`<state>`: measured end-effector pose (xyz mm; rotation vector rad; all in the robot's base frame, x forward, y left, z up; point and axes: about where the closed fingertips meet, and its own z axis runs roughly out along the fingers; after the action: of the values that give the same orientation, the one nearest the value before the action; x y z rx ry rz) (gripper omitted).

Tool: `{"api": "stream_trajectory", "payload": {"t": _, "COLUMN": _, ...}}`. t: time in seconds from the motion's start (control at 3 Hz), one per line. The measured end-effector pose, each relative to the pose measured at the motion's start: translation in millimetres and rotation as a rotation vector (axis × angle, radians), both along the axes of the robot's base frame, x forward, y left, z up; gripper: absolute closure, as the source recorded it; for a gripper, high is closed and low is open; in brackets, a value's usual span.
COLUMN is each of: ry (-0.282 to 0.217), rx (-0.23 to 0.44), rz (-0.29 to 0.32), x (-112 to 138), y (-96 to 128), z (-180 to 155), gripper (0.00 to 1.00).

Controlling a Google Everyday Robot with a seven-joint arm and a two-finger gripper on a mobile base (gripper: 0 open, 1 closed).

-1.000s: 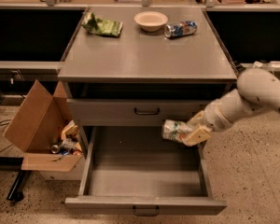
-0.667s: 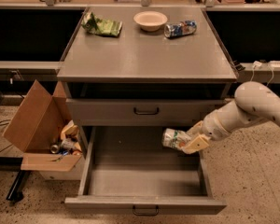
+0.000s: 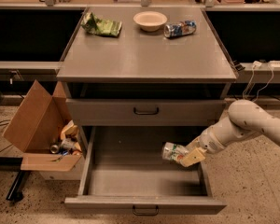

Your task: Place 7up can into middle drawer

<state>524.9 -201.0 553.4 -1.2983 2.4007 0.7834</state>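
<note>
The 7up can [image 3: 173, 151], silver-white with green marks, lies sideways in my gripper [image 3: 185, 156] over the right part of the open middle drawer [image 3: 130, 174]. The drawer is a wide grey tray pulled out from the cabinet, with a black loop handle [image 3: 145, 211] on its front panel. My gripper is shut on the can, and my white arm [image 3: 245, 124] reaches in from the right. The can hangs a little above the drawer floor, near the right side wall.
The closed drawer front [image 3: 146, 111] above has its own handle. On the cabinet top lie a green snack bag [image 3: 101, 26], a white bowl [image 3: 150, 20] and a blue, silver and red can [image 3: 179, 29]. An open cardboard box [image 3: 42, 129] of rubbish stands at the left.
My gripper has carried the can down and a little to the left, lower into the open drawer. The arm has bent lower with it.
</note>
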Motion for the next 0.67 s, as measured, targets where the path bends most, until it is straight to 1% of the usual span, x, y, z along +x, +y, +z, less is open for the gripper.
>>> {"api": "stream_trajectory", "payload": {"t": 0.33, "ry": 0.007, "rx": -0.002, "rz": 0.003, "x": -1, "y": 1, "z": -3, "gripper": 1.00}}
{"api": "stream_trajectory", "payload": {"t": 0.67, "ry": 0.067, "rx": -0.043, "rz": 0.021, "x": -16, "y": 8, "z": -39, "gripper": 1.00}}
